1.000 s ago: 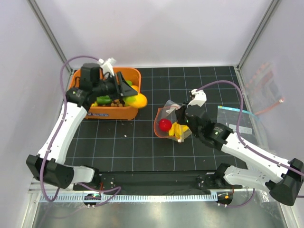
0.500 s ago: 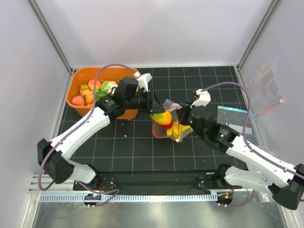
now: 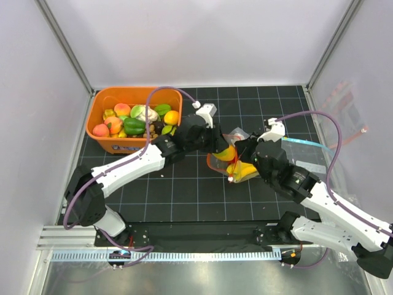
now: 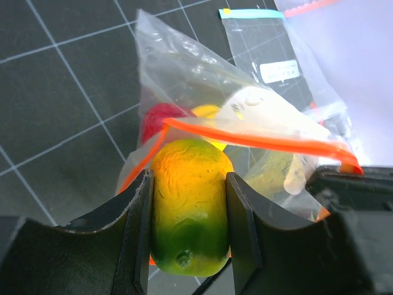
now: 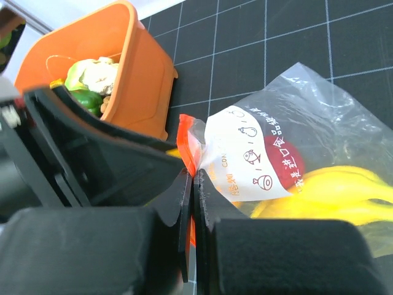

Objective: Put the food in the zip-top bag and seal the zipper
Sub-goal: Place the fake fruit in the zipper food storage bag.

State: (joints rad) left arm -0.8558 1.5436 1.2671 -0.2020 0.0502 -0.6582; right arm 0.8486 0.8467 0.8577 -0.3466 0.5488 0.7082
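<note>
Mango (image 4: 187, 215) clamped in left hand (image 4: 189, 184) at bag (image 4: 184, 67) mouth; right hand (image 5: 192, 184) pinches zipper (image 4: 264, 142), banana (image 5: 331, 190) half-hidden.

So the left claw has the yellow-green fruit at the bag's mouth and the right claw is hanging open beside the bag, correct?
Not open: the right wrist view shows the right claw shut on the zipper strip of the zip-top bag. The left claw does hold the yellow-green fruit at the bag's mouth.

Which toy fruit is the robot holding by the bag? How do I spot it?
Find the clear zip-top bag in the middle of the black gridded table. At its red-orange zipper, the left gripper pinches one toy fruit. Unlike the red apple and yellow banana inside, it is yellow-orange fading to green.
</note>
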